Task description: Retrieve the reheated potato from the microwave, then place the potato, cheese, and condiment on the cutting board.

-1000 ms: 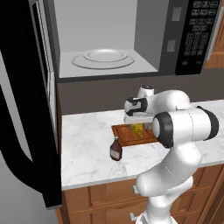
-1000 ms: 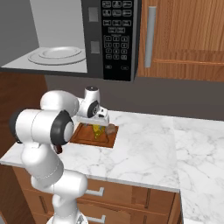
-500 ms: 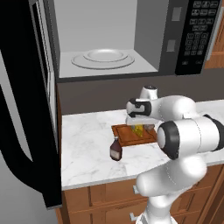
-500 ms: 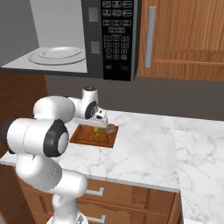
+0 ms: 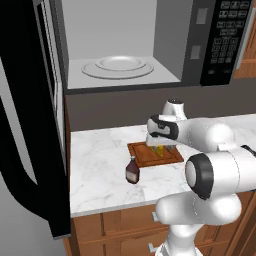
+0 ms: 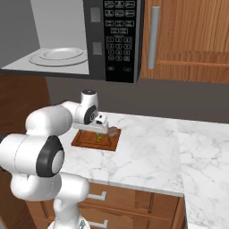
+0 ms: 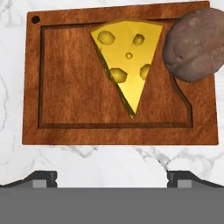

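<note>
Left base view: the small dark brown condiment bottle (image 5: 132, 171) stands on the marble counter (image 5: 100, 170), just in front of the near-left corner of the reddish-brown wooden cutting board (image 5: 142, 155); the black microwave (image 5: 125, 45) hangs open above.
Right base view: the two-finger gripper (image 6: 97, 130) hangs over the board, the brown potato (image 6: 113, 132) at its far-right edge.
Hand view: the pincer is spread, holding nothing; the yellow cheese wedge (image 7: 127, 57) lies on the board.
Handling: the bottle is likely rigid, light and smooth; grasp it around the body, clear of the board's rim.

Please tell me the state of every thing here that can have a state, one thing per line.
Black microwave: door open, plate on turntable.
Reddish-brown wooden cutting board: flat on counter.
Yellow cheese wedge: lying on board.
Brown potato: on board's corner.
Dark brown condiment bottle: upright, off board.
Hand: open, empty.
</note>
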